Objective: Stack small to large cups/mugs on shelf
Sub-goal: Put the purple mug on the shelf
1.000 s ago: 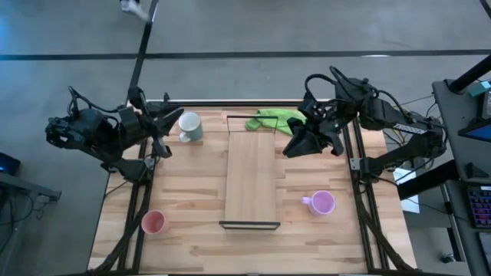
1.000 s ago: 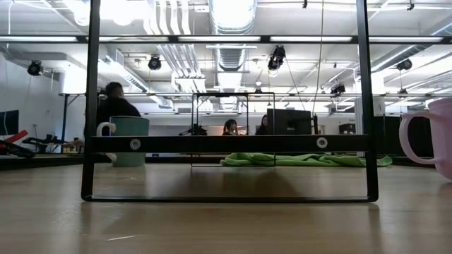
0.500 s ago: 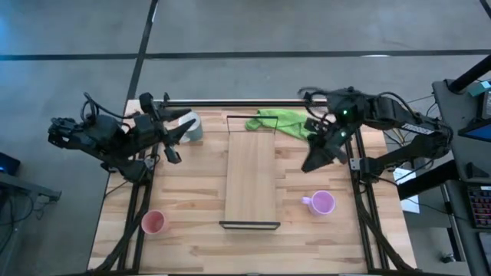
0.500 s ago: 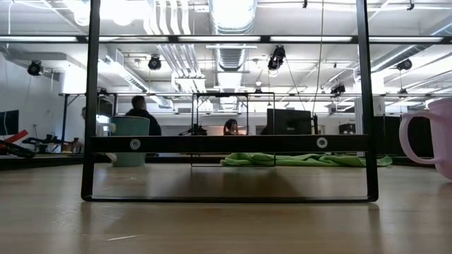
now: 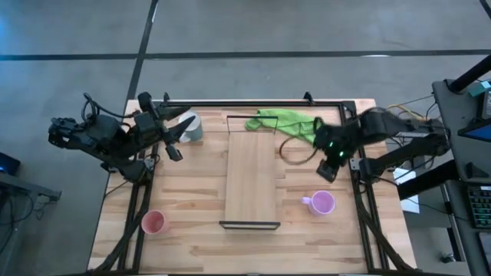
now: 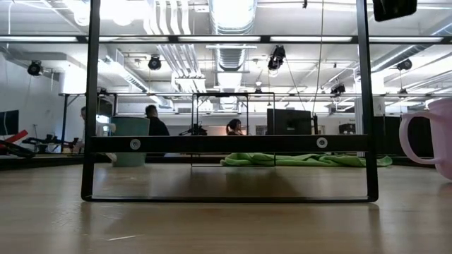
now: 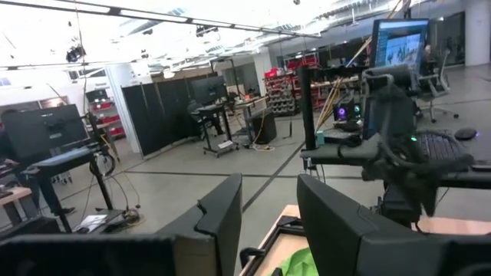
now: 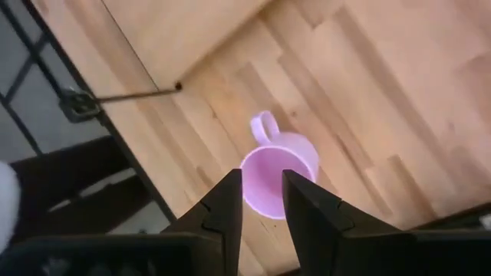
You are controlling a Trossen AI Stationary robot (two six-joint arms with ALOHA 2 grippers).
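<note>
The light-wood shelf (image 5: 252, 178) lies along the table's middle, and its black end frame (image 6: 229, 141) fills the low view. The white-grey mug (image 5: 192, 127) stands on its base at the far left, with my open left gripper (image 5: 175, 142) just left of it, pointing level. The lilac mug (image 5: 322, 203) stands upright near the right edge. My open right gripper (image 5: 327, 170) hangs above it on its far side, and in the right wrist view the lilac mug (image 8: 278, 172) shows past the fingers. The salmon-pink cup (image 5: 154, 222) stands at the near left.
A green cloth (image 5: 280, 121) lies crumpled at the shelf's far end. A dark cable loop (image 5: 295, 150) from the right arm hangs over the table between shelf and arm. Black frame rails (image 5: 360, 207) run along both table sides. People move in the room beyond.
My right gripper has swung from beside the green cloth toward the table's near edge, tipping to point down over the lilac mug. My left gripper has shifted a little toward the white-grey mug, then stayed still. No cup has moved.
</note>
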